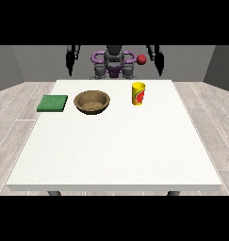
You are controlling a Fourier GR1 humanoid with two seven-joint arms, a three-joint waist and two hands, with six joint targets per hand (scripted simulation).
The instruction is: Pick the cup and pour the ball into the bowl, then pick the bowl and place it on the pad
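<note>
Yellow cup (138, 93) stands untouched right of the wooden bowl (92, 101); both hands hang beside the robot, finger state unreadable; the hand at the view's right (159, 66) must reach it first

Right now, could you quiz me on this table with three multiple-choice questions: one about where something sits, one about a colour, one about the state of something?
1. Where is the bowl?
A. between the pad and the cup
B. on the pad
C. at the table's near edge

2. What colour is the pad?
A. blue
B. green
C. white

3. How does the cup stand?
A. on its side
B. upside down
C. upright

Answers:
1. A, since the pad lies at its left in the view and the cup at its right.
2. B, since it shows as a flat green square.
3. C, since its open mouth faces up.
</note>
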